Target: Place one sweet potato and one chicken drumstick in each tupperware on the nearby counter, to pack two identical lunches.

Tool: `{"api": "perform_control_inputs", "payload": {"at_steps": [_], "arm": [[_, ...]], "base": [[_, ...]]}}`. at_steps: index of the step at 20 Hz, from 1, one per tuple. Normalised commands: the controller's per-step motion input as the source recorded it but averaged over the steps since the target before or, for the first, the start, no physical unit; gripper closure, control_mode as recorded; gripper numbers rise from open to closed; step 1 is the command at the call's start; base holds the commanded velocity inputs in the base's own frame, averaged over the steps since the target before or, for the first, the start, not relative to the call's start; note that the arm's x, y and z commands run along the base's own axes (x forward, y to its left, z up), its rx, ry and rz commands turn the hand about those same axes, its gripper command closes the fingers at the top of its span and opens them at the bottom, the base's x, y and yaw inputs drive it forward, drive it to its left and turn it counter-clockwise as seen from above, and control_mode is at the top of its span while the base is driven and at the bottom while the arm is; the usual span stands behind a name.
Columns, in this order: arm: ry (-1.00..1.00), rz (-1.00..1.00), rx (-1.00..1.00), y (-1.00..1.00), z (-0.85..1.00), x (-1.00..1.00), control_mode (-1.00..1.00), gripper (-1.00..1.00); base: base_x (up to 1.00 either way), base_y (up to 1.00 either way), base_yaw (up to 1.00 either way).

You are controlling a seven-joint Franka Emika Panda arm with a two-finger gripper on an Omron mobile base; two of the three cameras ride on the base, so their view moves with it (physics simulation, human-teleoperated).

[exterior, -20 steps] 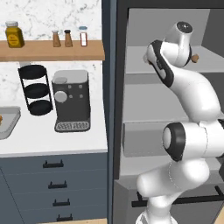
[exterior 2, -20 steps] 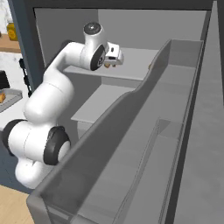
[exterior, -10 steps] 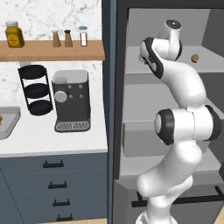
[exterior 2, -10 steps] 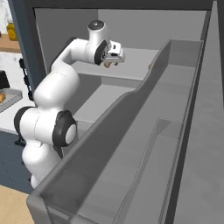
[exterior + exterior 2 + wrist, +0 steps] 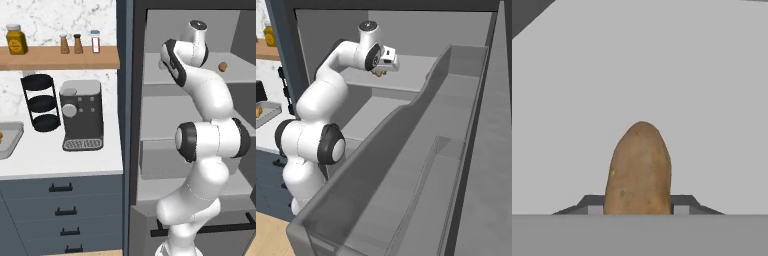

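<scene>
So on the left wall there's a wooden shelf (image 5: pixel 60 57) against marble, with a yellow jar (image 5: pixel 16 39) at its far left and three little shakers lined up together: a brown one (image 5: pixel 64 44), a dark-capped one (image 5: pixel 78 44) and a white one (image 5: pixel 95 41). Right below sits a grey coffee machine (image 5: pixel 81 114), with a black three-tier rack (image 5: pixel 40 102) just left of it. To the right stands a tall open fridge (image 5: pixel 138 125) with pale grey shelves (image 5: pixel 165 110). Dark drawers (image 5: pixel 62 210) with black handles run underneath.
</scene>
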Motion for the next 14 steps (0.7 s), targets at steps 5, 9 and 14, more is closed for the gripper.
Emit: {"api": "perform_control_inputs", "payload": {"at_steps": [5, 9, 14], "arm": [[-0.14, 0.00, 0.06, -0.15, 0.00, -0.54, -1.00, 1.00], [-0.57, 0.00, 0.30, -0.46, 0.02, -1.00, -1.00, 1.00], [-0.42, 0.00, 0.32, -0.53, 0.18, -1.00, -1.00, 1.00]], "base": [[0.00, 0.00, 0.00], [0.00, 0.00, 0.00], [0.00, 0.00, 0.00]]}}
